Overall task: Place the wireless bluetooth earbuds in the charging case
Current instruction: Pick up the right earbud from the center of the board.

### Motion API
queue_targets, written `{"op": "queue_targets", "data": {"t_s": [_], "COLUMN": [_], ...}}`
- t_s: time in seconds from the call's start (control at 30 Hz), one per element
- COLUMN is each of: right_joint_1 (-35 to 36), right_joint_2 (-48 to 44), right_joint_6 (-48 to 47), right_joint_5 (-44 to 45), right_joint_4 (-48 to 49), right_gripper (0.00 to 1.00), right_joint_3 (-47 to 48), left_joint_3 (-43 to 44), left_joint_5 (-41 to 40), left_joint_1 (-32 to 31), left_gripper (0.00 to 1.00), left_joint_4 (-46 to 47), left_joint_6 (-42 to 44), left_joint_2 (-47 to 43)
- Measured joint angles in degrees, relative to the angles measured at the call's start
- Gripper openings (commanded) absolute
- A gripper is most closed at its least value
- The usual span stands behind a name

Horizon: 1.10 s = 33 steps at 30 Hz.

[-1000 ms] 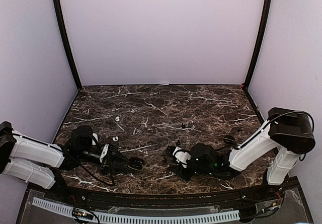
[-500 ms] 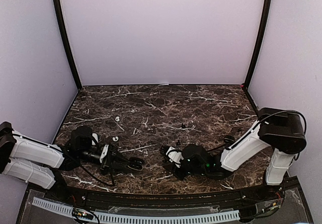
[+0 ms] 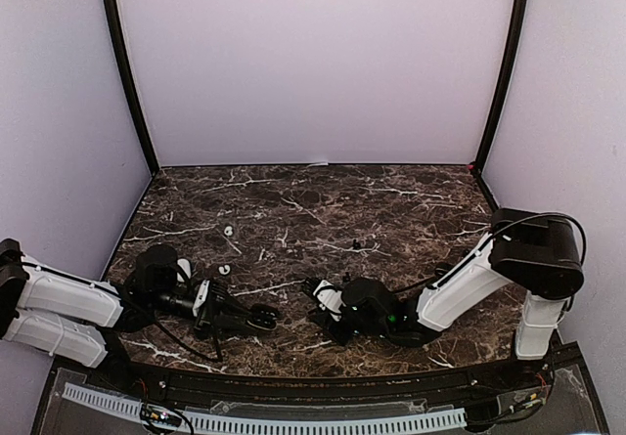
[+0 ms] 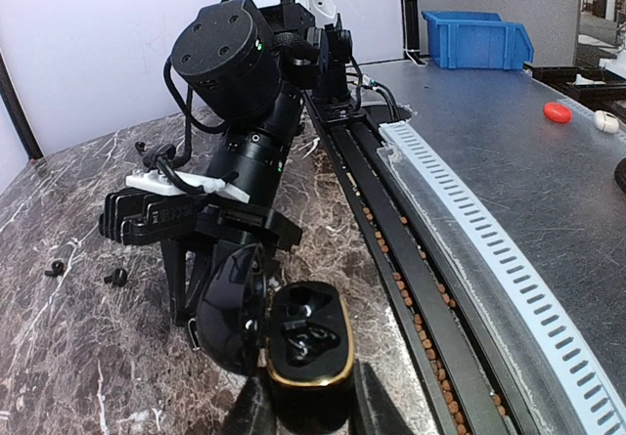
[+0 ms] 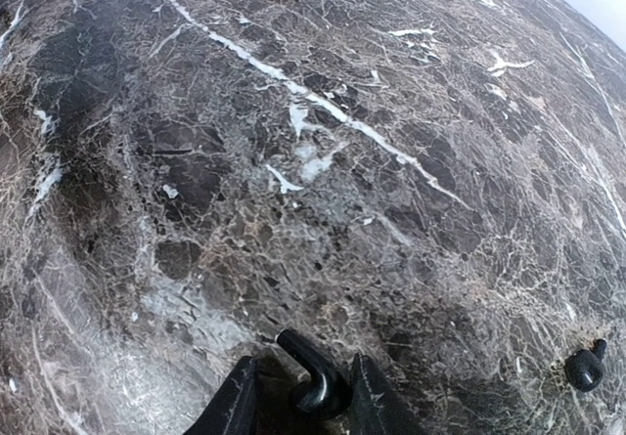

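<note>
Top view: two white earbuds (image 3: 227, 230) lie left of centre on the marble table (image 3: 391, 200); left wrist view: left gripper (image 4: 308, 406) clamps one open charging case (image 4: 311, 337), long axis pointing away from camera; right wrist view: right gripper (image 5: 303, 401), still open, is around one black earbud (image 5: 313, 376), stem pointing upper-left, second black earbud (image 5: 585, 367) loose at right.

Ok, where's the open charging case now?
In the top view the charging case is in the left claw, lid open, near the table's front edge left of centre; the right claw, still open around a black earbud, lies just right of it.
</note>
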Motion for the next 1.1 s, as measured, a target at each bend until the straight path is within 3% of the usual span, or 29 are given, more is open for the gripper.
{"op": "queue_targets", "data": {"t_s": [0.17,0.43,0.87,1.1], "right_joint_1": [0.0,-0.3,-0.9,-1.0], "right_joint_2": [0.1,-0.9,-0.9,-0.9], "right_joint_6": [-0.2,-1.6,-2.8,-3.7], "right_joint_5": [0.6,-0.2,-2.2,-2.1], "right_joint_4": [0.1,1.2,1.3,0.9], "right_gripper": [0.38,0.27,0.21,0.27], "right_joint_3": [0.0,-1.7,-1.9,-1.6], "left_joint_3": [-0.2,-0.2,-0.2,-0.2], "left_joint_5": [-0.2,-0.2,-0.2,-0.2], "left_joint_1": [0.0,0.0,0.0,0.0], "left_gripper": [0.00,0.00,0.00,0.00], "left_joint_4": [0.0,0.0,0.0,0.0], "left_joint_6": [0.0,-0.1,-0.5,-0.6], "left_joint_2": [-0.4,-0.4,-0.4,-0.4]}}
